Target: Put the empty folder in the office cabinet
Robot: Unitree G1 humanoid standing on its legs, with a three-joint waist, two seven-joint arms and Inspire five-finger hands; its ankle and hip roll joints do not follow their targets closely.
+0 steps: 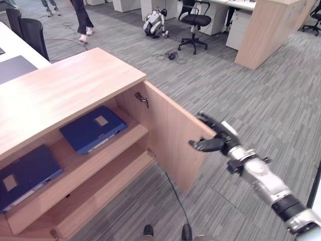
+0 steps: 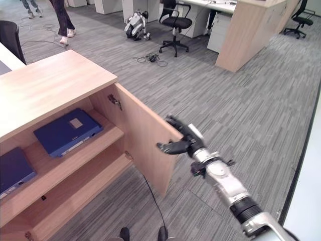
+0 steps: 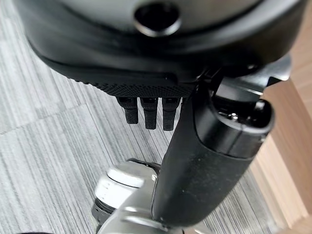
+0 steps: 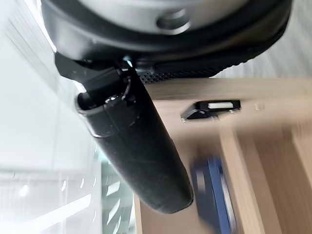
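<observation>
Left eye view: my right hand (image 1: 213, 136) is open around the cabinet door (image 1: 173, 138) at its free edge, thumb inside, fingers outside; the blue folder (image 1: 93, 128) lies on the upper shelf (image 1: 131, 136), right end. Swing steadily, keeping the open hand around the door edge. Left wrist view: my left hand (image 3: 151, 114) hangs relaxed, fingers straight, above the floor.

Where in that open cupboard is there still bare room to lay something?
The lower shelf looks bare throughout. The upper shelf is crowded: two blue folders, with a bare strip between them. The right hand is at the door edge.
</observation>
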